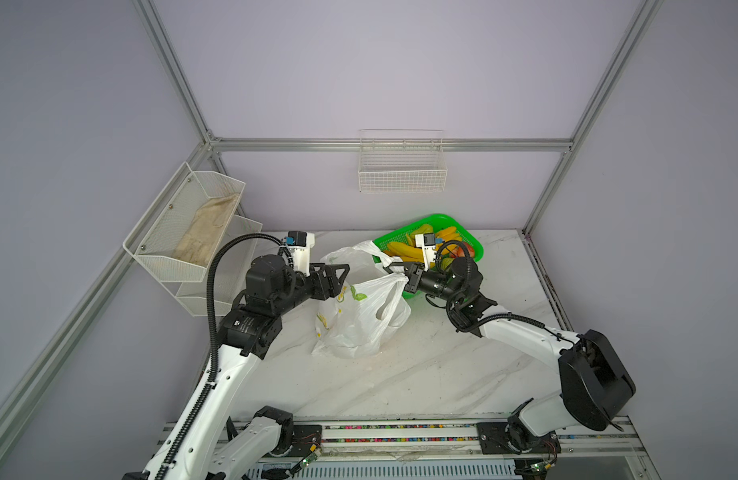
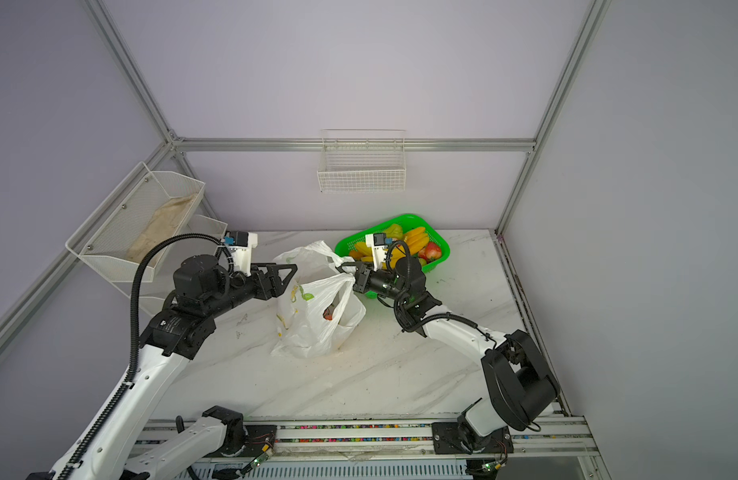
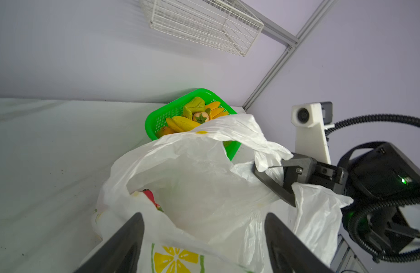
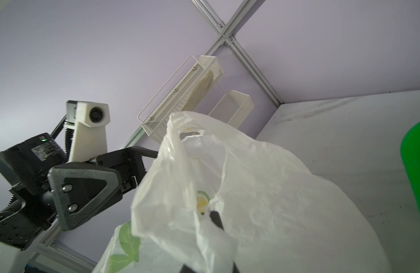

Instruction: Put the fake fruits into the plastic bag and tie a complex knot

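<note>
- We find the left end effector (image 1: 341,277) released beside the plastic bag (image 1: 359,328).
- The right end effector (image 1: 394,269) grasps its bunched handles.
- The bag stands on our desk (image 1: 421,374); fake fruits (image 1: 402,249) fill the green basket (image 1: 442,217) behind it.

Both arms reach in from the bench's front edge, grippers facing each other. The left gripper (image 1: 342,276) has its jaws apart; the right gripper (image 1: 394,270) pinches the bag (image 1: 359,320) handles.

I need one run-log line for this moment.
left gripper: open at plastic bag | right gripper: shut on plastic bag | fake fruits: most in green basket
</note>
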Controlling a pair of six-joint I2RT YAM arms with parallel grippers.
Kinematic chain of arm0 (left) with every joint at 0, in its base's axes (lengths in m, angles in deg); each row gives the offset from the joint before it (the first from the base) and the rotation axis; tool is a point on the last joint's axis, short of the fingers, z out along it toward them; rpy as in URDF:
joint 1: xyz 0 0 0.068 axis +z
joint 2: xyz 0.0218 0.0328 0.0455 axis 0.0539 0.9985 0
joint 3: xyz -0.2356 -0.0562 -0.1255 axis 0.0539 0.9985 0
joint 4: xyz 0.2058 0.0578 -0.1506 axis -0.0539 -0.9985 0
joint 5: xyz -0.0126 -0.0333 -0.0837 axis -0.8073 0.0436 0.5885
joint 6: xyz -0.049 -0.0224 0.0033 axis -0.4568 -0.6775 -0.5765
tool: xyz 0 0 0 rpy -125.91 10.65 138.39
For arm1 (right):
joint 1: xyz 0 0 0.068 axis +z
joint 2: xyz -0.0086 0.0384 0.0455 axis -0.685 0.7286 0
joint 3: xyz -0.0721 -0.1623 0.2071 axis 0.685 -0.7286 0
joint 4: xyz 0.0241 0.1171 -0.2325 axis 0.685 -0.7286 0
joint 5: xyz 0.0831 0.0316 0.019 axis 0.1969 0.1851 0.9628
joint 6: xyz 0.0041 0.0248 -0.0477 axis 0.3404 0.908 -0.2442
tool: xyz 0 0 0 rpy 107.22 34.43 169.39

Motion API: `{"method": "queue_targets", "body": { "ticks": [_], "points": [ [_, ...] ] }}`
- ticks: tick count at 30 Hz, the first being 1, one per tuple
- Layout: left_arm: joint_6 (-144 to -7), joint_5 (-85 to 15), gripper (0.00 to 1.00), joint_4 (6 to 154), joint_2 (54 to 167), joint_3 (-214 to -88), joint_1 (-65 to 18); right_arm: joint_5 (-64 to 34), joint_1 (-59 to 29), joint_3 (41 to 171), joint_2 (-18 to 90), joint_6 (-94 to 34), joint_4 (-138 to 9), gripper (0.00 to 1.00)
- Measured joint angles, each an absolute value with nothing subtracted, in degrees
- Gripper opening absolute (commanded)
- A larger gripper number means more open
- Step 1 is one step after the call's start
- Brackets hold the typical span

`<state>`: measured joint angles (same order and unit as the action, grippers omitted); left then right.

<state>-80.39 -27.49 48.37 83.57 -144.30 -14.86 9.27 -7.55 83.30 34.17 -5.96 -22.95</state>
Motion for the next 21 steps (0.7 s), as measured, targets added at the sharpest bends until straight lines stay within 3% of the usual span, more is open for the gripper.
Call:
{"method": "queue_targets", "body": {
  "ticks": [11, 21],
  "points": [
    [-63.71, -34.87, 0.77, 43.23, 88.40, -152.34, -34.23, 11.78, -7.55, 86.90, 34.71, -6.26, -25.81, 0.00],
    [-55.72, -37.47, 0.70, 37.33, 94.61, -154.46, -37.77, 12.46, -7.53, 86.92, 35.74, -7.27, -27.08, 0.00]
  ]
}}
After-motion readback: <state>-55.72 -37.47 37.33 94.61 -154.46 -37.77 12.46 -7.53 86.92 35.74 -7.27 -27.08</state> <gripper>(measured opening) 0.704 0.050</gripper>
